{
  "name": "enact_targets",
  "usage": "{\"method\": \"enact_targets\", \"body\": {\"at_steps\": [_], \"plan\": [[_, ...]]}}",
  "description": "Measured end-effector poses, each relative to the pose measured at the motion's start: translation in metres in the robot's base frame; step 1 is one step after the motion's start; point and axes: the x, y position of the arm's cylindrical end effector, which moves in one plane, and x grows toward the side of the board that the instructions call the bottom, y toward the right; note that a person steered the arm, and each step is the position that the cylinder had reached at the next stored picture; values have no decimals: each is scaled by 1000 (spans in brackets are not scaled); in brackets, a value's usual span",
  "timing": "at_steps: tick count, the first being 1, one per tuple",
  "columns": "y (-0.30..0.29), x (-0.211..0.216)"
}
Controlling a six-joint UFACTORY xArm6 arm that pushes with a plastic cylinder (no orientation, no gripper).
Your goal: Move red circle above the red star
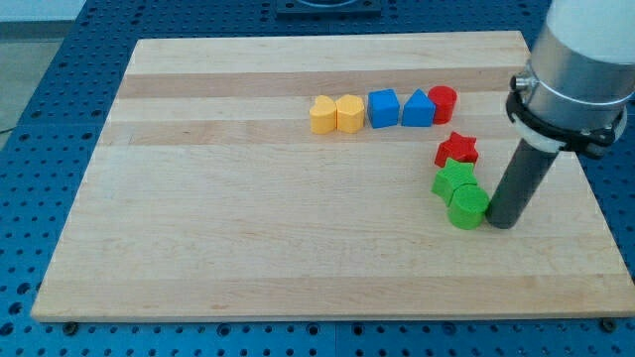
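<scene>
On the wooden board point(248, 228), toward the view's right, our arm's pale cylindrical housing point(585, 50) comes down from the top corner and ends in the dark rod point(521, 178). We carry no jaws at all, so there is nothing to spread or pinch; the rod alone does the work. My tip point(502, 224) rests on the board just to the right of the green cylinder point(467, 208), so close that we cannot tell whether the two touch.

The red circle point(443, 102) sits at the right end of a row near the board's top, touching the blue triangle point(419, 109) on its left. Further left in that row come the blue cube-like block point(383, 108) (its top looks slightly slanted), then the yellow hexagon-like block point(349, 114) and the yellow heart point(322, 115), those two pressed together.

The red star point(456, 150) lies below the red circle and a touch to its right, with a small gap of bare wood between them. Directly beneath the red star is the green star point(453, 181), their points nearly meeting, and the green cylinder sits against the green star's lower right.

Around the board we see the blue perforated table point(60, 89) on every side.
</scene>
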Motion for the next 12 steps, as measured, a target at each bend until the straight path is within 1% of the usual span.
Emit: {"method": "enact_targets", "body": {"at_steps": [1,2,3,4,5,6,7,8,10,11,12], "plan": [[-1,4],[32,11],[86,-25],[117,-105],[122,-187],[111,-245],[80,-258],[56,-248],[35,-196],[19,-199],[-22,-219]]}}
